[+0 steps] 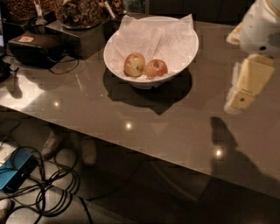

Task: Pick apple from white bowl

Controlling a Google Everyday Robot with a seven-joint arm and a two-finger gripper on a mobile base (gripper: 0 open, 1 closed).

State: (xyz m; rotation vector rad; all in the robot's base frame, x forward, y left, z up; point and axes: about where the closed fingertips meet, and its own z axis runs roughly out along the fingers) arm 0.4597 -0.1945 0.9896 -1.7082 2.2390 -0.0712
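Observation:
The white bowl stands on the glossy grey table, lined with crinkled white paper. Two apples lie in it side by side. The apple on the right is mostly red-pink with a small yellow patch near its stem. A paler, yellower apple lies to its left. My gripper hangs at the right edge of the view, above the table and well to the right of the bowl, pale yellow and white. It holds nothing that I can see.
Dark boxes and a black device with a cable sit at the table's back left, beside containers of dried plants. Below the front edge lie tangled cables, a blue box and shoes.

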